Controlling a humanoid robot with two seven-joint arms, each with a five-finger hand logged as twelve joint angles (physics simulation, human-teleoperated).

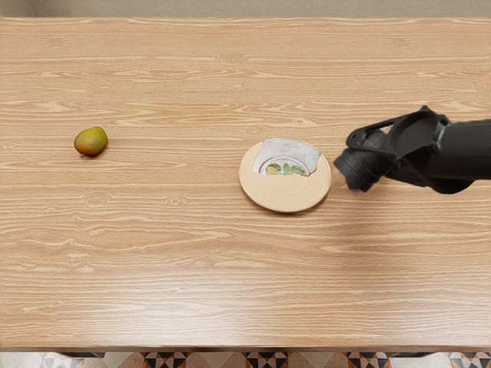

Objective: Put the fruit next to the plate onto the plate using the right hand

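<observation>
A tan round plate [285, 192] lies right of the table's centre. On its far half sits a pale grey rounded shape [285, 152], with green-yellow bits [284, 169] showing along its lower edge; what it is I cannot make out. My right arm [430, 149] is black and comes in from the right edge. Its end [354, 167] stops just beside the plate's right rim, and I cannot pick out a hand there. A red-green mango [90, 141] rests far off at the left, well away from the plate.
The wooden table [192, 261] fills the view. Its front edge runs along the bottom, with patterned floor below. Bare wood lies between the mango and the plate.
</observation>
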